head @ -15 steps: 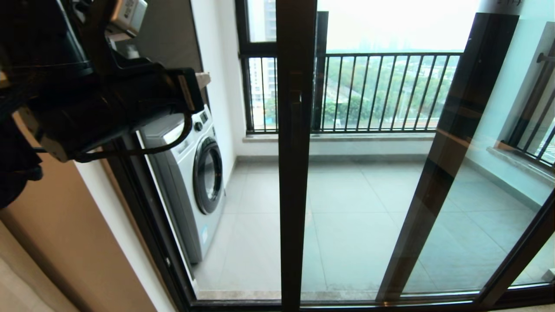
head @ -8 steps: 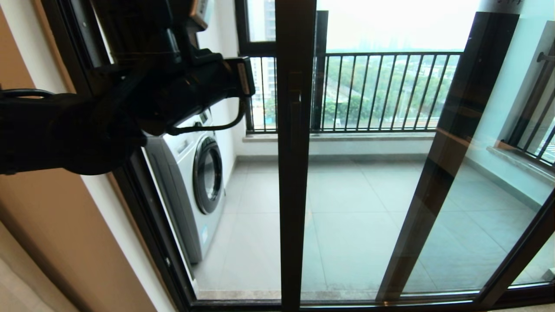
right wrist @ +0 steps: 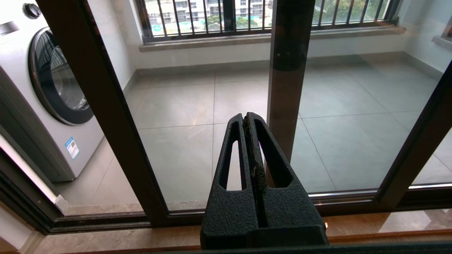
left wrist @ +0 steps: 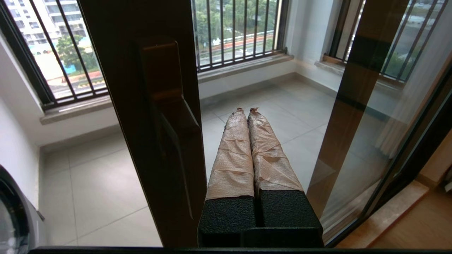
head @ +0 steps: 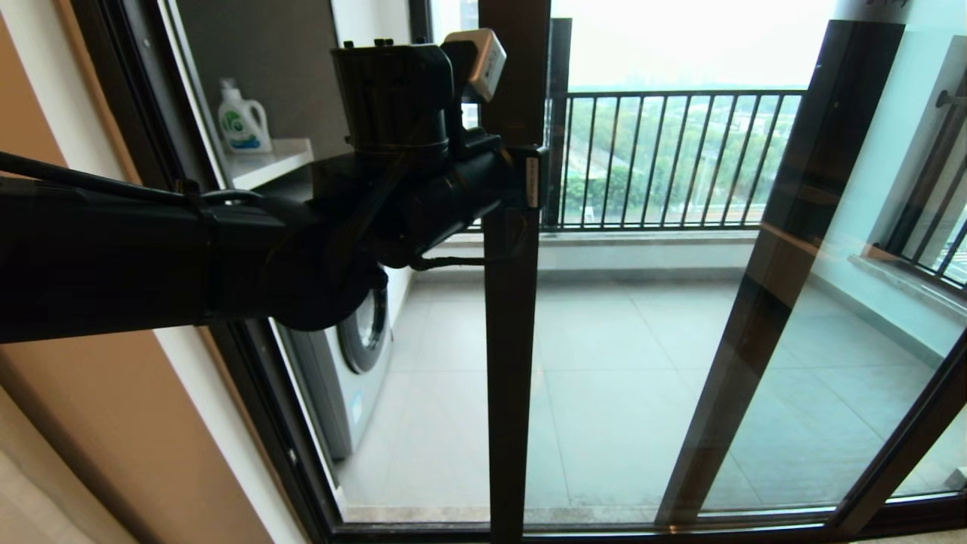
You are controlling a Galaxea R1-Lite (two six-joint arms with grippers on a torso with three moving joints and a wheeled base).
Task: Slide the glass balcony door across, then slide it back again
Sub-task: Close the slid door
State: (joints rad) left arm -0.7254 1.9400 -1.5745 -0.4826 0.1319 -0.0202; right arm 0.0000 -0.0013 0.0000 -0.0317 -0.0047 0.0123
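One washing machine [head: 355, 355] stands on the tiled balcony floor [head: 619, 363].

Your left pincer [left wrist: 247, 111] sits closed just beside the glass balcony door [head: 512, 340] upright; the handle [left wrist: 166, 106] juts alongside, glass ahead blocks passage.
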